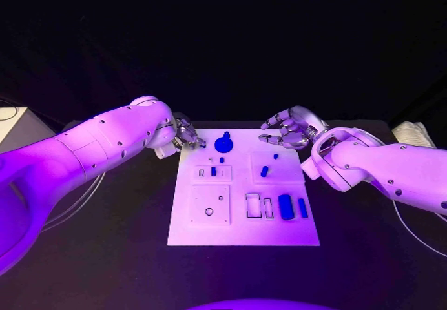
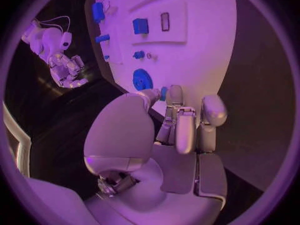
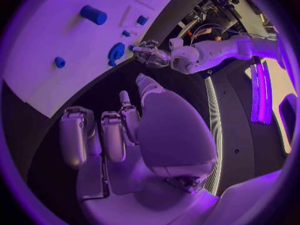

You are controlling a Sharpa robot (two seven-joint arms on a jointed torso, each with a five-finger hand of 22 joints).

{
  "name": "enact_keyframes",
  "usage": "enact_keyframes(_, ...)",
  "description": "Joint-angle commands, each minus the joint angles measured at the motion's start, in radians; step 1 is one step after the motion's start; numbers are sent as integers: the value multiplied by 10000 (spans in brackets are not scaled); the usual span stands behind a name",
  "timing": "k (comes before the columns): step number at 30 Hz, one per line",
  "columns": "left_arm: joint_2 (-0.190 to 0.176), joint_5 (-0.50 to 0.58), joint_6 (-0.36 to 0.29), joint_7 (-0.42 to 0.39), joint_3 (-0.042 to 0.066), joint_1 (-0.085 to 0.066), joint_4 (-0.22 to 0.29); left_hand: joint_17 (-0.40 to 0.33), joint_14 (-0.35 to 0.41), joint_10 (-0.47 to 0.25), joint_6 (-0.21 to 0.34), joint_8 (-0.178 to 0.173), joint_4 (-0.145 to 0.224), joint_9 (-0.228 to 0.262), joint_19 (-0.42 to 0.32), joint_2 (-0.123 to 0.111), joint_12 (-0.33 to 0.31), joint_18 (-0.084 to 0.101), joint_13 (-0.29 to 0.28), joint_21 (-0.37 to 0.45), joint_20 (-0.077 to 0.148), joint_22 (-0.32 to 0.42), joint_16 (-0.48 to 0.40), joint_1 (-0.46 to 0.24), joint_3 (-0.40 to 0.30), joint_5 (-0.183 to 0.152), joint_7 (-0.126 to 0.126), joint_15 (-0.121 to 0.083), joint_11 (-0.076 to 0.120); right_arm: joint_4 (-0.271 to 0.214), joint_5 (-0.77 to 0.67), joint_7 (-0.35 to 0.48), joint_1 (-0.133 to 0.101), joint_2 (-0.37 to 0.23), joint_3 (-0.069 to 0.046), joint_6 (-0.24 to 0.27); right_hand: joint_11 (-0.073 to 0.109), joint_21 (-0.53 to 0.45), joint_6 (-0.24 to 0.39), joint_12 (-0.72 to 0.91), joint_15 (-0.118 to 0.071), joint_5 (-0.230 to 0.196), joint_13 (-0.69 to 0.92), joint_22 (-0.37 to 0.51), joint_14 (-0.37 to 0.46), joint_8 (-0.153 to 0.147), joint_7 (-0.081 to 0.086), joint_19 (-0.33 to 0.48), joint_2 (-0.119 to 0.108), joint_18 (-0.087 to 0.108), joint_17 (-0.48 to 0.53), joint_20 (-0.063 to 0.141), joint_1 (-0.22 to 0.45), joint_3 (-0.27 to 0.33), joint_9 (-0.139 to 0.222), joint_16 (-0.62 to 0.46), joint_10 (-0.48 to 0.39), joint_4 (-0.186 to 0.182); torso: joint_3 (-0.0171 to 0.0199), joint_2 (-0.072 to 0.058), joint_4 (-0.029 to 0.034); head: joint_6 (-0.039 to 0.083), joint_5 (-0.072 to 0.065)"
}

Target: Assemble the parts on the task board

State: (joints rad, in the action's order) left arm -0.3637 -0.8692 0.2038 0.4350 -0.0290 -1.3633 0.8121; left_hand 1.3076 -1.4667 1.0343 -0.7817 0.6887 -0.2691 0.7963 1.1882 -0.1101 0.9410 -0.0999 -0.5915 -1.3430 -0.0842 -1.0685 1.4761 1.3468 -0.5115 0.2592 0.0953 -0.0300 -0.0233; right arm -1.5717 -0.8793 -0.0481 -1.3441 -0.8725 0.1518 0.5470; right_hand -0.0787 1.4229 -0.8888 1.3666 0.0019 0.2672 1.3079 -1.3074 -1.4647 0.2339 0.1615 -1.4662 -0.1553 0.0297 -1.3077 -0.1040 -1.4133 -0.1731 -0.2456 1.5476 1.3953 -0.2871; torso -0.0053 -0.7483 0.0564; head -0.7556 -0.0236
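The white task board (image 1: 242, 223) lies in the middle of the black table. Blue parts stand on it: a round knob (image 1: 223, 143) near the far edge, small pegs (image 1: 265, 171) in the middle, and two longer pieces (image 1: 286, 206) at the right. My left hand (image 1: 187, 137) hovers at the board's far left corner, beside the knob (image 2: 142, 79). Its thumb and a finger pinch a small blue part (image 2: 163, 93), which sits at its fingertips (image 3: 132, 48). My right hand (image 1: 289, 129) hangs past the far right corner, fingers (image 3: 112, 135) apart and holding nothing.
A white box (image 1: 13, 126) stands at the table's left edge. A pale object (image 1: 410, 133) lies at the right edge. Cables (image 1: 415, 232) trail under both arms. Empty sockets (image 1: 210, 205) sit on the near left part of the board.
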Motion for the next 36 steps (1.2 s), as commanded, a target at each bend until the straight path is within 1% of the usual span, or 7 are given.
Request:
enact_keyframes(1, -26, 393, -98, -154, 2, -1, 14, 918, -282, -7, 87, 169, 527, 245, 6, -3, -5, -100, 38, -67, 61, -12, 33, 167, -963, 69, -10, -41, 16, 3, -18, 31, 0, 3, -4, -152, 2, -47, -18, -18, 20, 49, 791, -1706, -914, 62, 14, -338, -29, 65, -2076, -31, 101, -51, 9, -50, -62, -7, -7, -6, 7, -11, -3)
enact_keyframes(4, -84, 460, -131, -178, 2, -1, 49, 901, -276, 20, 145, 373, 953, 408, 1, -271, 44, -104, 72, -111, 58, -58, 41, -126, -2047, 81, -18, 40, 19, 11, -18, 20, 0, 1, -4, -170, 2, -48, -19, -21, 20, 53, 788, -1706, -914, 63, 14, -338, -28, 66, -2074, -31, 102, -53, 10, -51, -64, -6, 1, 2, 17, -17, 2)
enact_keyframes(11, -495, 849, -387, -166, -2, -6, 585, 1071, -357, 70, -91, 686, 2090, 569, 26, -607, 347, -90, 29, -290, 109, -245, 172, -1308, -3751, 217, -56, -87, 59, 21, -18, -1, 0, -25, -3, -208, 4, -58, -22, -19, 17, 113, 787, -1701, -914, 67, 12, -335, -24, 67, -2072, -29, 113, -74, 13, -52, -63, -4, 4, 22, 20, -27, 3)
enact_keyframes(13, -682, 942, -454, -160, -4, -7, 862, 1139, -387, 103, -131, 716, 2231, 577, 39, -618, 412, -86, -7, -323, 122, -286, 213, -1486, -3899, 257, -59, -101, 74, 23, -18, -7, 0, -40, -3, -214, 4, -58, -22, -19, 17, 113, 787, -1701, -914, 67, 12, -335, -24, 67, -2072, -29, 113, -74, 13, -52, -63, -4, 1, 28, 29, -20, 9)
enact_keyframes(20, -1421, 1150, -640, -115, -22, -11, 2109, 1648, -623, 448, -390, 912, 2956, 617, 306, -567, 799, -15, -244, -610, 213, -712, 492, -2419, -4568, 898, -149, -192, 168, 19, -18, -28, 0, -105, -2, -238, 5, -58, -22, -18, 16, 161, 787, -1702, -912, 69, 11, -337, -28, 67, -2068, -28, 120, -87, 17, -55, -62, -1, 10, 90, 93, -69, 0)
enact_keyframes(28, -2176, 758, -894, -31, -54, -7, 3525, 1899, -735, 621, -494, 987, 3289, 608, 386, -464, 901, 6, -256, -702, 256, -843, 615, -2874, -4800, 1096, -193, -238, 213, 19, -19, -51, 1, -151, 0, -287, 8, -61, -21, -29, 14, 217, 775, -1701, -914, 70, 10, -337, -40, 67, -2071, -26, 119, -105, 21, -54, -73, 6, 31, 157, 131, -118, -6)
enact_keyframes(36, -2612, 59, -1180, 173, -259, 45, 4442, 2083, -819, 810, -586, 1045, 3543, 569, 519, -356, 975, 39, -268, -793, 295, -1009, 701, -3239, -5005, 1144, -233, -280, 256, 26, -19, -62, 2, -179, 3, -322, 9, -69, -21, -20, 12, 271, 781, -1698, -916, 72, 10, -335, -51, 69, -2080, -24, 115, -124, 25, -50, -66, 12, 25, 218, 174, -204, 6)
